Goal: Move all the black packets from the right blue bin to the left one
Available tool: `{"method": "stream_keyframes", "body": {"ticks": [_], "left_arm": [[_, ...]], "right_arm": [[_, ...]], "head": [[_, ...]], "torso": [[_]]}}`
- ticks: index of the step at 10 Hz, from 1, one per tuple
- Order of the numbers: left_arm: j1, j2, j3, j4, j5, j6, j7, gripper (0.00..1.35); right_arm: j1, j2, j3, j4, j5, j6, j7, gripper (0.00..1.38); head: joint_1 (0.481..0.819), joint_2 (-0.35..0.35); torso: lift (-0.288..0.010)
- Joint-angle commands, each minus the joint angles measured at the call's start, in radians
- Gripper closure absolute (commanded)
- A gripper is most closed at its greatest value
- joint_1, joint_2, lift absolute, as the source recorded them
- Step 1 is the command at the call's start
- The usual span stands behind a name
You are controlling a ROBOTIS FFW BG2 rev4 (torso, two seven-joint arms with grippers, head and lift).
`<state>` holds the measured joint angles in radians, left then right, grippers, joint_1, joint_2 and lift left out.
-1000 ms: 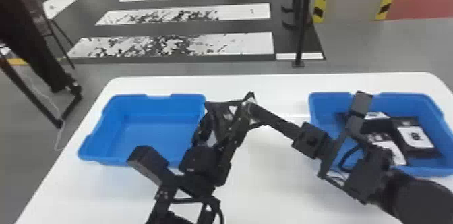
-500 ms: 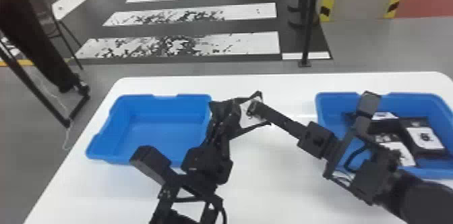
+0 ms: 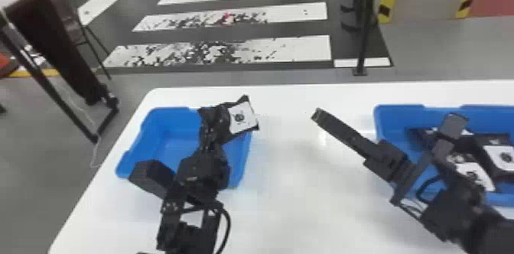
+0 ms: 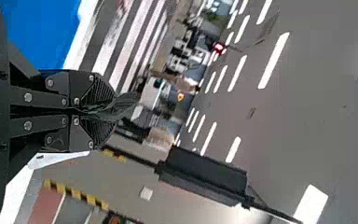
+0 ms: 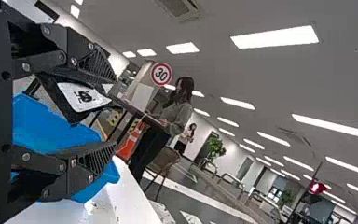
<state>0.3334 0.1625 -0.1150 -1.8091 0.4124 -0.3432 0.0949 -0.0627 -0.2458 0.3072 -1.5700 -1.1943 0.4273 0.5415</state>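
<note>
Though it looks light and pliable, the black packet (image 3: 243, 118) probably has slick film that could crease or slip, so a firm pinch well in on its gathered end should serve best, leaving the labelled part free. The left end effector (image 3: 218, 120) is clamped on that end, holding the packet above the two o'clock edge of the left bin (image 3: 155, 149). The right end effector (image 5: 113, 112) has its fingers well apart, at about three o'clock from the packet. More packets (image 3: 500, 157) lie in the right bin (image 3: 394, 121), at three o'clock across the worktop (image 3: 298, 203). Half a second ago the end effectors nearly met mid-worktop; since then the left has carried the packet toward nine o'clock, opening a gap.
</note>
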Motion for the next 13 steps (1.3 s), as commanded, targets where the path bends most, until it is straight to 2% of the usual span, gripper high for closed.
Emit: {"method": "stream_keyframes", "body": {"ticks": [1, 2, 3, 4, 5, 6, 7, 8, 9, 10, 11, 13], "left_arm": [[-0.059, -0.014, 0.087, 0.122, -0.141, -0.079, 0.035, 1.22], [-0.076, -0.006, 0.075, 0.166, -0.153, -0.143, 0.106, 1.13], [-0.076, -0.005, 0.083, 0.166, -0.157, -0.145, 0.106, 0.57], [-0.066, -0.005, 0.079, 0.166, -0.157, -0.187, 0.106, 0.10], [-0.054, -0.005, 0.061, 0.166, -0.141, -0.241, 0.106, 0.07], [-0.044, -0.005, 0.045, 0.163, -0.139, -0.288, 0.106, 0.14], [-0.036, -0.001, 0.005, 0.156, -0.101, -0.317, 0.095, 0.15], [-0.014, -0.003, -0.013, 0.119, -0.091, -0.315, 0.080, 0.15], [0.010, -0.005, -0.045, 0.090, -0.083, -0.315, 0.077, 0.15], [0.020, 0.000, -0.100, 0.087, -0.020, -0.317, 0.052, 0.14], [0.022, 0.009, -0.158, 0.085, 0.012, -0.334, 0.045, 0.15], [0.020, 0.017, -0.176, 0.073, 0.012, -0.329, 0.042, 0.15]], "right_arm": [[0.004, -0.003, -0.004, 0.003, 0.002, -0.003, 0.000, 0.13], [0.006, -0.003, -0.004, -0.004, 0.022, -0.003, 0.002, 0.13], [0.018, -0.003, -0.054, -0.036, 0.147, -0.022, 0.002, 0.13], [0.036, -0.001, -0.122, -0.098, 0.329, -0.027, 0.000, 0.13], [0.060, 0.002, -0.184, -0.162, 0.476, -0.030, -0.011, 0.13], [0.117, 0.010, -0.251, -0.289, 0.656, -0.015, -0.068, 0.13], [0.200, 0.026, -0.309, -0.422, 0.791, 0.017, -0.155, 0.13], [0.269, 0.048, -0.351, -0.495, 0.847, 0.046, -0.230, 0.12], [0.315, 0.054, -0.367, -0.535, 0.841, 0.086, -0.316, 0.12], [0.352, 0.063, -0.391, -0.564, 0.835, 0.117, -0.379, 0.12], [0.365, 0.074, -0.433, -0.557, 0.831, 0.157, -0.384, 0.12], [0.342, 0.074, -0.457, -0.552, 0.841, 0.277, -0.405, 0.13]], "head": [[0.695, 0.259], [0.695, 0.295], [0.695, 0.325], [0.695, 0.324], [0.695, 0.311], [0.695, 0.277], [0.695, 0.235], [0.695, 0.179], [0.695, 0.123], [0.695, 0.101], [0.695, 0.048], [0.695, -0.043]], "torso": [[-0.168], [-0.168], [-0.168], [-0.168], [-0.168], [-0.168], [-0.168], [-0.168], [-0.168], [-0.168], [-0.168], [-0.168]]}}
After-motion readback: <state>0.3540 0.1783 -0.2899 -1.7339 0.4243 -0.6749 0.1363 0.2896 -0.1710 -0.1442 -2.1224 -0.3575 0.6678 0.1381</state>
